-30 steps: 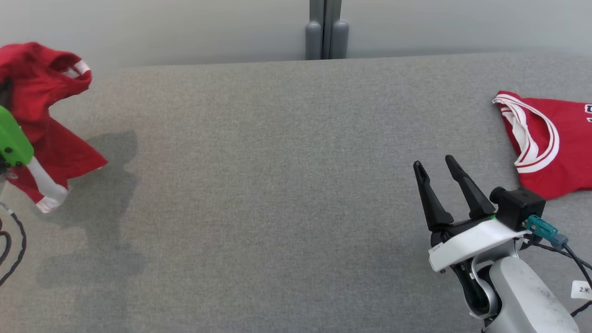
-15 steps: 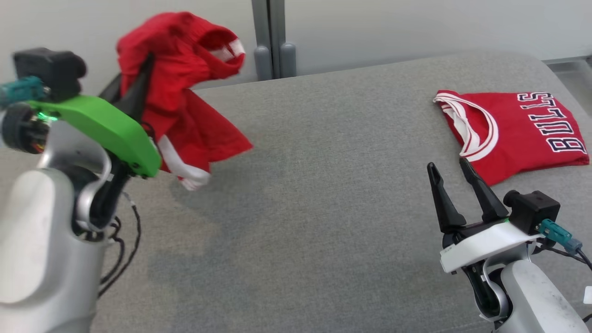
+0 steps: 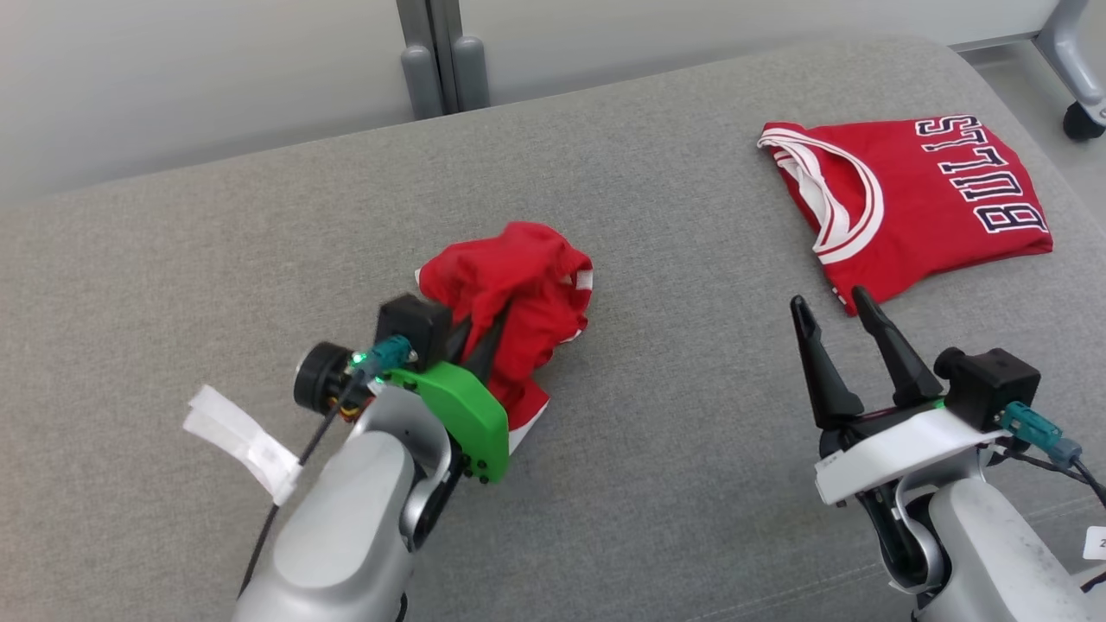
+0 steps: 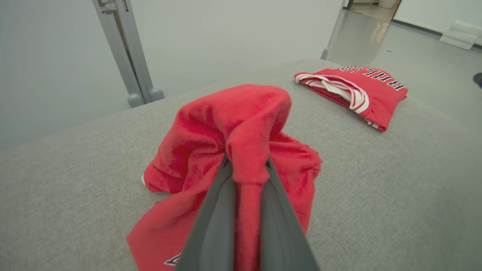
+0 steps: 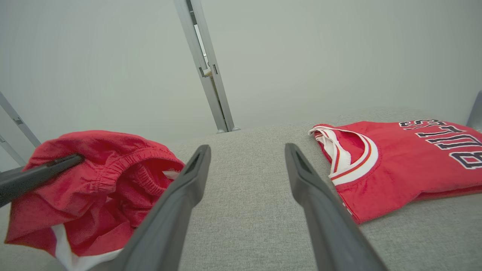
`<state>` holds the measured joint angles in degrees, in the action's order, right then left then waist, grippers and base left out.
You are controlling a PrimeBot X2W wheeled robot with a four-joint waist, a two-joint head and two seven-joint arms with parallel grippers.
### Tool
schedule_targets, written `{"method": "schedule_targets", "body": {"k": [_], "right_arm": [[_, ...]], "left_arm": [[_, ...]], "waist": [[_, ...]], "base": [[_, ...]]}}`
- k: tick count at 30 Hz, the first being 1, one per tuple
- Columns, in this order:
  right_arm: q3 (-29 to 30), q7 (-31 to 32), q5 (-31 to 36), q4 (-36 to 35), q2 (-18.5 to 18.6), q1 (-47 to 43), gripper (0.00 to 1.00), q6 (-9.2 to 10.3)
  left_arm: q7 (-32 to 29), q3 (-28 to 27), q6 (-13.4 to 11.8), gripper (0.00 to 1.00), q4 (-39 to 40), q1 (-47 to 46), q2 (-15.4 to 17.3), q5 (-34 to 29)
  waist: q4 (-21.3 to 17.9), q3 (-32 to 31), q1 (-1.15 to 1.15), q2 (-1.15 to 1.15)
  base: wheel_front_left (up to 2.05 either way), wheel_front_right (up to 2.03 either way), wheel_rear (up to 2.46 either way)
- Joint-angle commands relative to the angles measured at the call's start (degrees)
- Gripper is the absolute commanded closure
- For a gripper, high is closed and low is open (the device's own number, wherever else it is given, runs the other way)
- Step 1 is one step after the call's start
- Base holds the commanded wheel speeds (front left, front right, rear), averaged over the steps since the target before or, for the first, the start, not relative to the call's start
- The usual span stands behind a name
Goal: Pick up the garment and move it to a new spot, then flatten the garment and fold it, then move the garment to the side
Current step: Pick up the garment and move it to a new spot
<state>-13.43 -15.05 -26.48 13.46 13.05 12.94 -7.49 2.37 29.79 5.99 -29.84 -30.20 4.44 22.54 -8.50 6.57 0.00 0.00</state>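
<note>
Left gripper (image 4: pixel 247 165) clamped on bunched red garment (image 3: pixel 518 268), long axis unclear; right gripper (image 3: pixel 829 300) apart.

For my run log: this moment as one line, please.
left gripper: shut on garment | garment: bunched, touching table | right gripper: open, empty | jersey: folded

"BULLS" in dark, white-edged capitals, printed across the chest of the folded red jersey (image 3: pixel 916 199)
</note>
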Motion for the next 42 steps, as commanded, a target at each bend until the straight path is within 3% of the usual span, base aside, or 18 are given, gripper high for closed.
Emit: {"method": "schedule_targets", "body": {"k": [1,2,3,4,5,15,25,30,36,42], "right_arm": [[-0.5,-0.1,-0.1,0.2,-0.5,0.3,0.00,0.01],[-0.9,-0.1,-0.1,0.4,-0.6,0.5,0.00,0.01],[-1.1,-0.1,-0.2,0.5,-0.6,0.6,0.00,0.01],[-1.3,-0.1,-0.3,0.7,-0.7,0.7,0.00,0.01],[-1.4,-0.1,-0.4,0.8,-0.9,0.8,0.00,0.00],[-0.2,-0.1,-0.6,1.4,-0.6,-1.1,0.00,0.00],[1.1,-0.1,-0.2,1.2,0.4,-3.4,0.00,0.00],[0.6,-0.1,-0.4,1.2,0.6,-3.8,0.00,0.00],[0.4,-0.1,-1.0,1.4,0.4,-4.5,0.00,0.01],[0.6,-0.1,-1.0,1.6,0.2,-4.9,0.00,0.01]], "left_arm": [[1.5,1.5,0.3,1.00,-3.5,-1.4,-0.3,-0.2],[2.2,2.5,0.5,1.00,-6.8,-2.0,-0.7,0.1],[2.8,3.1,0.6,0.89,-9.2,-2.5,-1.0,1.0],[3.7,4.0,0.9,0.09,-11.5,-3.1,-1.2,1.6],[4.5,4.7,1.0,0.00,-13.0,-3.7,-1.3,2.1],[11.2,8.2,1.4,0.00,-13.9,-7.7,-1.4,9.1],[12.8,-3.9,-6.1,0.00,5.8,2.3,9.5,8.4],[12.8,-10.1,-8.9,0.00,16.0,11.1,12.3,6.7],[12.8,-16.9,-10.3,0.00,24.6,22.4,10.7,3.0],[12.8,-20.9,-8.2,0.00,27.0,28.5,6.3,0.9]], "waist": [[-0.5,0.1,0.00,0.00],[-0.7,0.0,0.00,0.00],[-0.8,0.0,0.00,0.00],[-1.0,-0.1,0.00,0.00],[-1.0,-0.2,0.00,0.00],[2.0,-2.2,0.00,0.00],[6.7,-5.0,0.00,0.00],[7.6,-5.3,0.00,0.00],[7.9,-5.5,0.00,0.00],[8.2,-5.5,0.00,0.00]], "base": [[0.00,0.00,0.00],[0.00,0.00,0.00],[0.00,0.00,0.00],[0.00,0.00,0.00],[0.00,0.00,0.00],[0.00,0.00,0.00],[0.00,0.00,0.00],[0.00,0.00,0.00],[0.00,0.00,0.00],[0.00,0.00,0.00]]}}
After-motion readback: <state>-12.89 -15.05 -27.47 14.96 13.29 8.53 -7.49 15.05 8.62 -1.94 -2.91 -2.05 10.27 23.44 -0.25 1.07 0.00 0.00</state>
